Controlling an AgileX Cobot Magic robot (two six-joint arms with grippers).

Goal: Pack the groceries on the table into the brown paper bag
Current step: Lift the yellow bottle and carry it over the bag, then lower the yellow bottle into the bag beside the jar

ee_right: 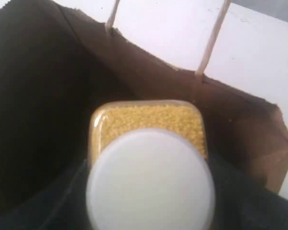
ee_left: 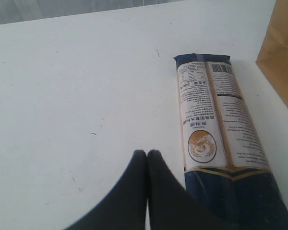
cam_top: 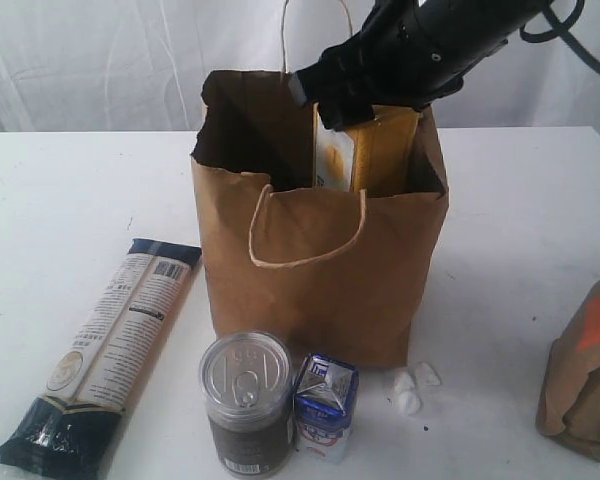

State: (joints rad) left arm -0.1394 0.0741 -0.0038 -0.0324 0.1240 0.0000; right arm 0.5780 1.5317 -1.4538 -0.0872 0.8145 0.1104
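**Observer:** Where's the bottle, and what has it?

**Me:** My right gripper (cam_top: 375,105) is clamped on the yellow-grain bottle (cam_top: 372,150) at the neck, just under the white cap (ee_right: 151,182). The bottle hangs upright inside the mouth of the brown paper bag (cam_top: 320,290), toward the back wall, with its shoulders above the front rim. I can't tell whether its base has reached the bag floor.

**Observer:** How does it handle?

**Me:** My guess is stiff clear plastic, filled nearly to the top with grain, so dense and heavy for its size. The walls look smooth and likely slippery. The neck is the sound place to hold, since the cap's underside acts as a stop. The bag is the soft part: thin creased paper that stands only by its own folds. A heavy bottle dropped or dragged against a wall could tip or tear it.

**Observer:** And the other arm?

**Me:** My left gripper (ee_left: 147,158) has its fingertips pressed together and holds nothing. It hovers over the table (cam_top: 60,200) just beside the long packet (ee_left: 216,124).

**Observer:** What about that packet?

**Me:** Long and flat in glossy film, probably brittle inside. I'd grip it across the width near the middle, and lightly.

**Observer:** The rest?

**Me:** The can (cam_top: 245,400) and carton (cam_top: 325,405) stand touching in front of the bag. The can is rigid and should be easy to grip. The carton would crush, so go gently. The brown pouch (cam_top: 585,370) sits well apart on the right and looks soft and slumped.
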